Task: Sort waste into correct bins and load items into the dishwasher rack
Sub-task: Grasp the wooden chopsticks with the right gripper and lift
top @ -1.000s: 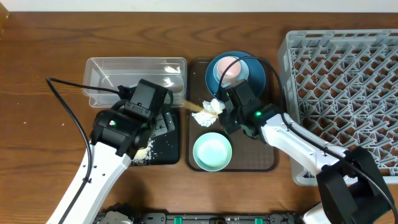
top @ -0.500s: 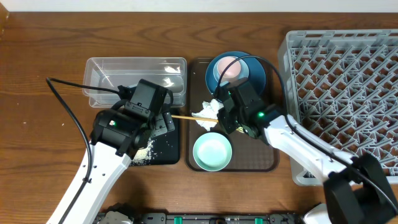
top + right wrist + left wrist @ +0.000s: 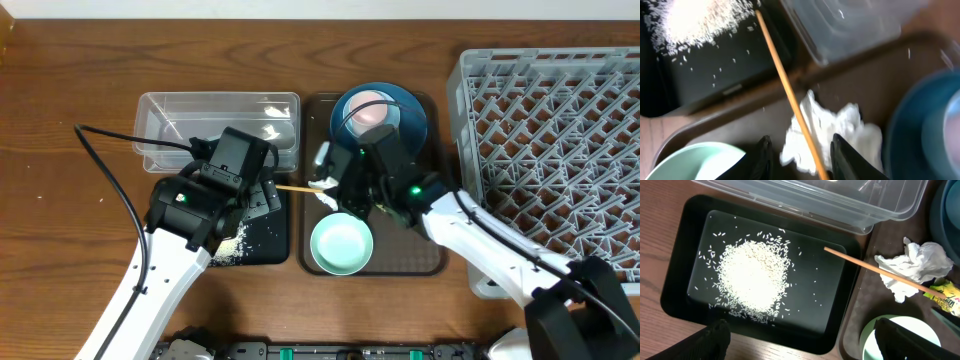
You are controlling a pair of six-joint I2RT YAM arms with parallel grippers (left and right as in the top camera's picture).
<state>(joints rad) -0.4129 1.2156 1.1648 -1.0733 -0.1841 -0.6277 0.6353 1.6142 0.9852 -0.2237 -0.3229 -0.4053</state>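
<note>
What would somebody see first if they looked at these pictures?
The big grey rack fills the right side of the table and is the largest thing in view. A bright heap of white rice stands out in the black tray on the left. A wooden chopstick slants from that tray across a crumpled white napkin.

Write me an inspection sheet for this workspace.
Surface: wooden table, brown serving tray at centre.
Job's things: rice piled in black tray; clear tub beside it; napkin and wrapper on serving tray, chopstick across napkin; cup on blue plate; green bowl; rack at right.
Clutter: nothing seen.
Hands: left hand open over black tray; right hand open, astride the chopstick.
Cables: black cable beside left arm.
Surroundings: nothing seen.
</note>
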